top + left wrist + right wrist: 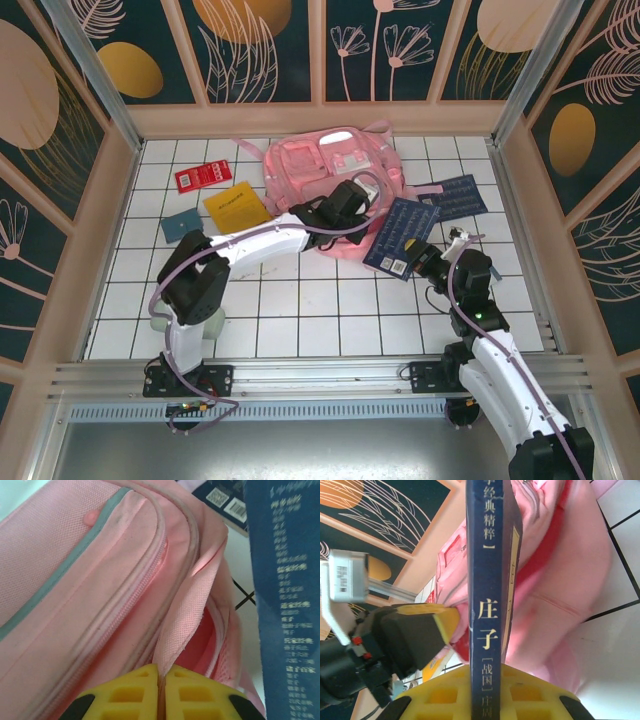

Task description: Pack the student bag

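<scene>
The pink student bag (325, 160) lies flat at the back middle of the tiled table. My left gripper (362, 196) is at the bag's right front edge, shut on a pink fabric flap (186, 622) beside the gaping opening (202, 647); the yellow fingers (135, 692) pinch it tight. Just right of the opening, my right gripper (420, 262) is shut on a dark blue book (400, 235). In the right wrist view the book's spine (487, 595) stands upright between the pads, its far end against the bag (560, 580), with the left gripper's finger (427, 625) beside it.
A second dark blue book (456, 197) lies right of the bag. A red booklet (203, 176), a yellow book (235, 206) and a small grey-blue card (180, 226) lie left of it. Wooden walls (320, 118) enclose the table.
</scene>
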`<state>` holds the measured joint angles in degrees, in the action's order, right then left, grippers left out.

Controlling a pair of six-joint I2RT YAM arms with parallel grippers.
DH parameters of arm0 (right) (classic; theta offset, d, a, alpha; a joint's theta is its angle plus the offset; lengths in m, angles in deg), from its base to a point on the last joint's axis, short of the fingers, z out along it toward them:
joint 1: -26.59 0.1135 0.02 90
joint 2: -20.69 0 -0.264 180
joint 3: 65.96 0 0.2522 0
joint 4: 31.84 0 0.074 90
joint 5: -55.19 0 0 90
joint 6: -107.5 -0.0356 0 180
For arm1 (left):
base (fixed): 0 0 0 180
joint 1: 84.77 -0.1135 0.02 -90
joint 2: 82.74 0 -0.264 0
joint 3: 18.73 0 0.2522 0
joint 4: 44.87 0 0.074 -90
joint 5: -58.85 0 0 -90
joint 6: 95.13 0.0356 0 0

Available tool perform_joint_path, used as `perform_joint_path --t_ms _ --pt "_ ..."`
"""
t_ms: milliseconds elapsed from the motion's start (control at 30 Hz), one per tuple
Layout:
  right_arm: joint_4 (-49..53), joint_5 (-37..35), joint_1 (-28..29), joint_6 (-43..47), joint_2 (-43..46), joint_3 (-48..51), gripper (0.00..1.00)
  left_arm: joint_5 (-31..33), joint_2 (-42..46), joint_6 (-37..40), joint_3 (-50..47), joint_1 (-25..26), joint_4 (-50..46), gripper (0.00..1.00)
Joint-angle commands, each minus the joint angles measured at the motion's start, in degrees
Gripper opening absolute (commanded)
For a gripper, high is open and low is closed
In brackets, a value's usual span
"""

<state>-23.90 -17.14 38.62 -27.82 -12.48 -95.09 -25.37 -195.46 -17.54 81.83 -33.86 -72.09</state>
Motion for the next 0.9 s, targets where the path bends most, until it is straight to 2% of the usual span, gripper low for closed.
perform_joint_path --t_ms 0,100,167,200,400,667,867 --pt "-0.83 0.01 -0.32 1.20 0.55 -1.88 0.00 -1.61 -1.78 -1.23 0.06 0.17 3.32 0.11" --pt "-0.09 -0.33 -0.27 1.58 0.90 -1.85 0.00 -1.90 -2.65 -1.75 -0.19 0.17 3.78 0.12" --pt "0.11 -0.53 -0.27 1.71 1.08 -1.85 0.00 -2.42 -2.94 -1.77 -0.16 0.21 3.87 0.01" --pt "0.11 -0.57 -0.33 1.69 1.02 -1.90 0.00 -1.93 -2.93 -1.96 -0.22 0.19 3.98 0.00" --pt "-4.15 2.61 -0.34 -1.20 0.98 0.58 0.00 5.63 0.86 -3.41 1.44 0.18 4.01 0.00" --pt "-21.76 7.35 -0.18 -11.52 -1.26 6.10 0.00 13.79 6.27 -5.27 7.31 0.24 3.70 0.00" --pt "-31.77 8.06 1.05 -15.39 -11.31 3.48 0.00 16.79 7.78 -4.51 10.82 0.24 4.05 0.00"
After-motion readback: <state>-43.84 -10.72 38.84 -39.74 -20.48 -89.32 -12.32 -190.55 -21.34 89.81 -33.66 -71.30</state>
